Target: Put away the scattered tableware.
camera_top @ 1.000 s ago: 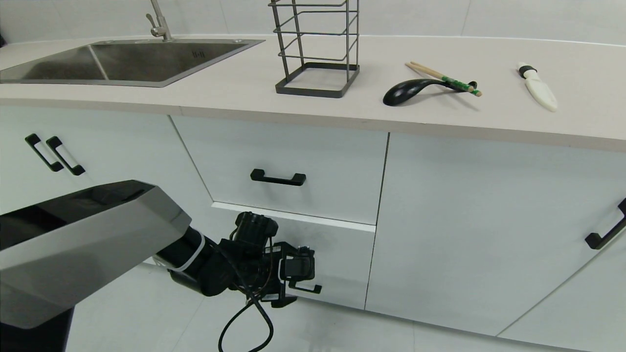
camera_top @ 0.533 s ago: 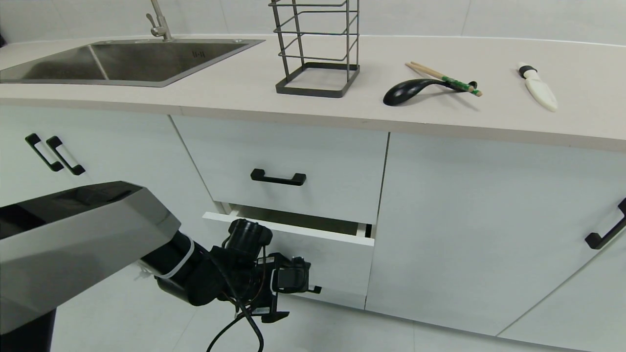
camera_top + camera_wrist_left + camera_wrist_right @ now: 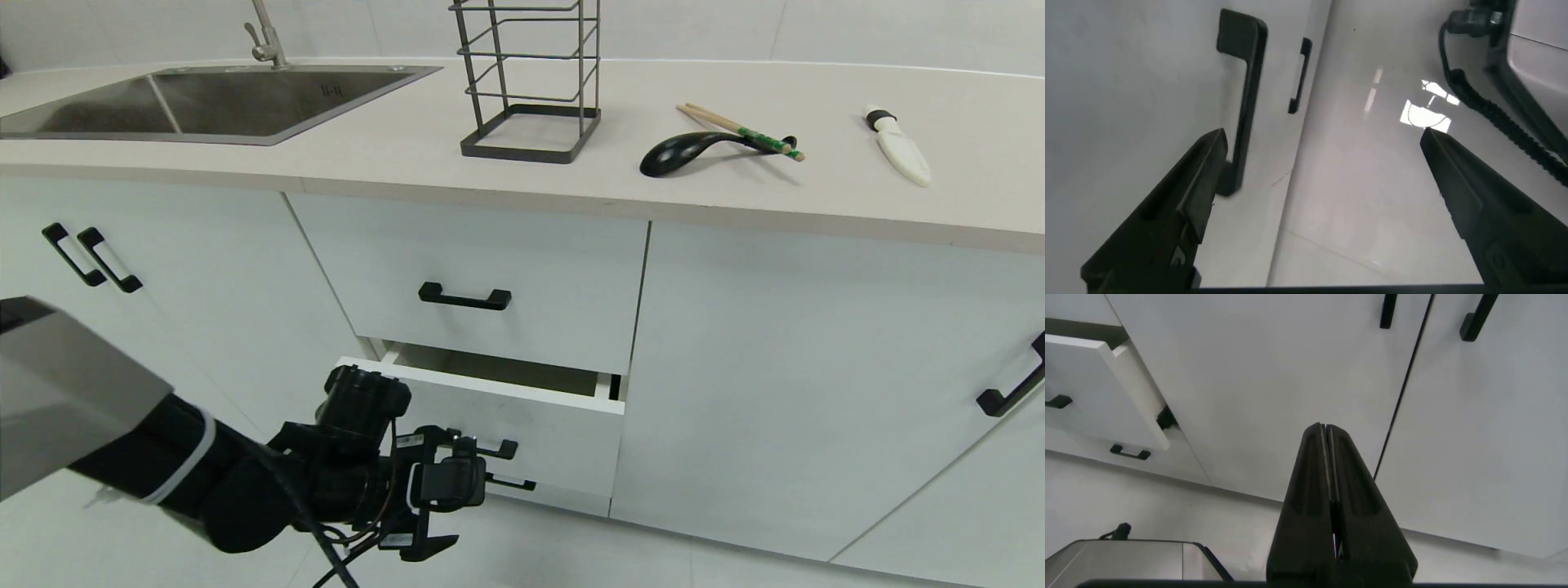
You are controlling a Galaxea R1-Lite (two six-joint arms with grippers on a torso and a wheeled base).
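While our left gripper [image 3: 1323, 143] hung with fingers apart just beside the partly open drawer's [image 3: 522, 416] handle [image 3: 1239, 98], our right gripper [image 3: 1325, 431] was pressed together; chopsticks [image 3: 739, 129], black spoon [image 3: 678, 151] and white knife [image 3: 898, 151] lay on the counter [image 3: 408, 155]

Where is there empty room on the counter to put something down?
Bare counter lies between the sink and the wire rack, and again between the chopsticks and the white knife. It is crowded where the chopsticks lie across the black spoon.
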